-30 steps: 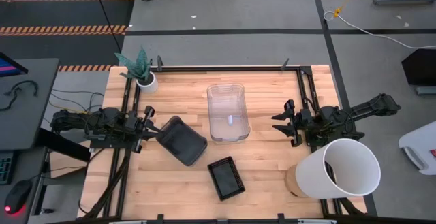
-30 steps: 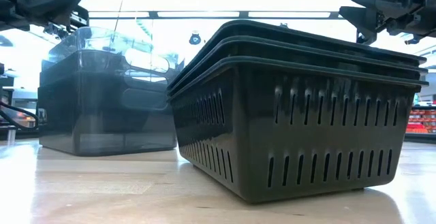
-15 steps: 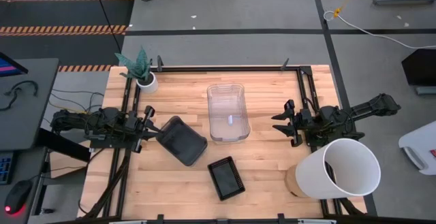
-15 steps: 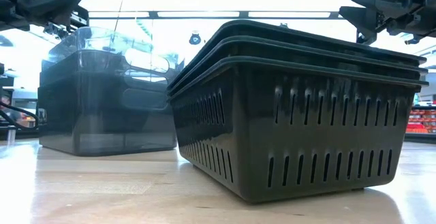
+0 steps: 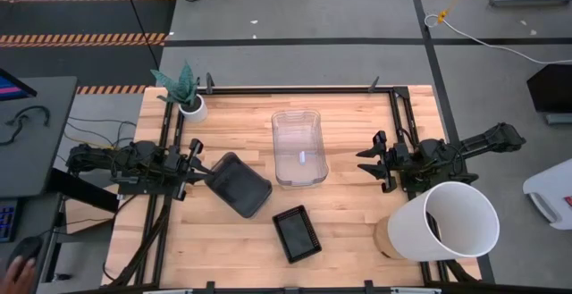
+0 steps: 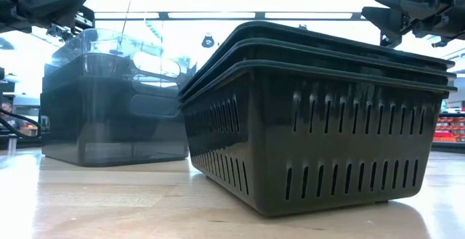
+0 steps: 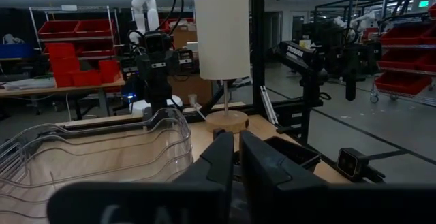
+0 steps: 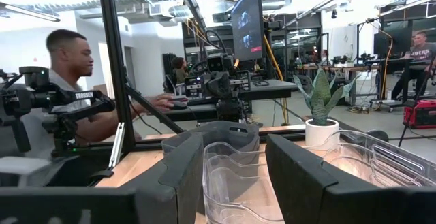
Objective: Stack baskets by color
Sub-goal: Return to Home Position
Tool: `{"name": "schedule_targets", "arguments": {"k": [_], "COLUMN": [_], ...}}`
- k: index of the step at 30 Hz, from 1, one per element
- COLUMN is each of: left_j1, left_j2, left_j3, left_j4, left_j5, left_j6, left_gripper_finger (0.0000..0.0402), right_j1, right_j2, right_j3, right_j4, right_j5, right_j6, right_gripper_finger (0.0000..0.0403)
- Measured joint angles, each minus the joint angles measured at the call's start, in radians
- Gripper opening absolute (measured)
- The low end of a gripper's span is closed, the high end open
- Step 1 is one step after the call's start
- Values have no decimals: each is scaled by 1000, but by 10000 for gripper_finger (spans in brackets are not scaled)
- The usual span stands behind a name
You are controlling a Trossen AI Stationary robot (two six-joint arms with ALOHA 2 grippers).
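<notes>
A stack of clear baskets [image 5: 299, 147] stands mid-table on its base. The smoky grey basket [image 5: 239, 184] sits askew to its left. A stack of black mesh baskets [image 5: 297, 233] stands nearer the front edge and fills the low view [image 6: 320, 115]. My left gripper [image 5: 202, 167] hovers at the table's left side, beside the grey basket's corner and above it [image 6: 65, 10]. Its fingers are shut with nothing between them [image 7: 237, 161]. My right gripper [image 5: 366, 162] hovers at the right side, open and empty [image 8: 235, 176], pointing toward the clear baskets [image 8: 231, 169].
A large white lamp [image 5: 442, 222] stands at the table's front right corner, close to my right arm. A small potted plant [image 5: 190, 106] sits at the far left corner. A black frame rail runs round the table [image 5: 295, 88]. A person sits at a desk beyond the left side [image 8: 75, 60].
Both arms and all baskets have kept still. A person's hand has come onto the mouse on the desk left of the table.
</notes>
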Motion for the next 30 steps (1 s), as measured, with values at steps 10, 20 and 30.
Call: {"name": "schedule_targets", "arguments": {"k": [10, 20, 30], "left_j1": [0, 0, 0], "left_j2": [0, 0, 0], "left_j3": [0, 0, 0], "left_j4": [0, 0, 0], "left_j5": [0, 0, 0], "left_j6": [0, 0, 0], "left_gripper_finger": [27, 35, 26], "right_j1": [0, 0, 0], "right_j2": [0, 0, 0], "right_j3": [0, 0, 0], "right_j4": [0, 0, 0], "right_j5": [0, 0, 0], "right_j6": [0, 0, 0], "right_gripper_finger": [164, 164, 164]}}
